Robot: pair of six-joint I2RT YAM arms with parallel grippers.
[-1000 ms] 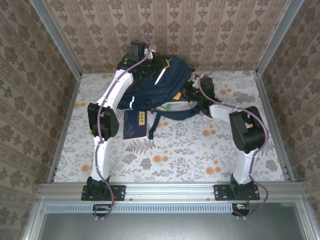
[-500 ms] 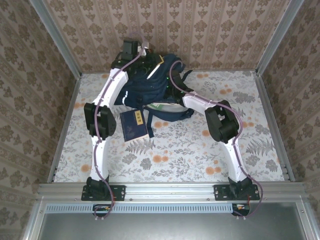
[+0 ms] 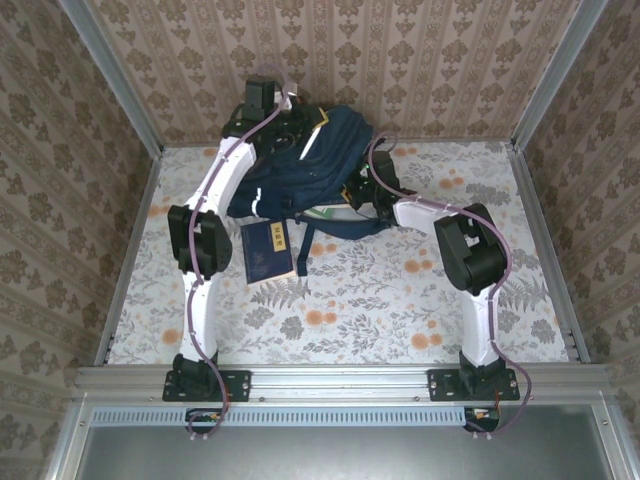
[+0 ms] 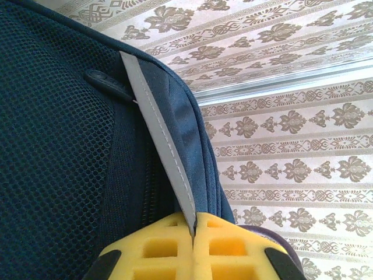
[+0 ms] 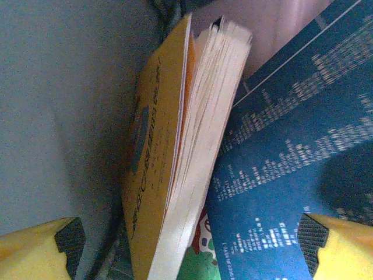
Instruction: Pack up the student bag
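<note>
The student bag [image 3: 300, 170], navy with pale stripes, lies at the back of the table with its mouth facing the front right. My left gripper [image 3: 297, 125] is at the bag's top edge. In the left wrist view this gripper [image 4: 193, 230] is shut on the bag's grey reflective stripe [image 4: 157, 134], next to dark mesh fabric [image 4: 52, 151]. My right gripper [image 3: 353, 195] is at the bag's mouth. In the right wrist view it [image 5: 189, 251] stands open, its yellow fingertips [image 5: 35, 245] wide apart. Between them stand an orange book [image 5: 157, 175] and a blue book cover [image 5: 291, 175], neither touched.
A dark blue book [image 3: 268, 250] lies flat on the floral table just in front of the bag, beside a hanging strap [image 3: 303, 245]. A green and white book [image 3: 325, 213] shows in the bag's mouth. Patterned walls close off the back and both sides.
The left gripper lifted the bag's top edge and has kept it up. The right arm pushed into the bag's mouth, then drew back a little as its jaws opened off the book.
</note>
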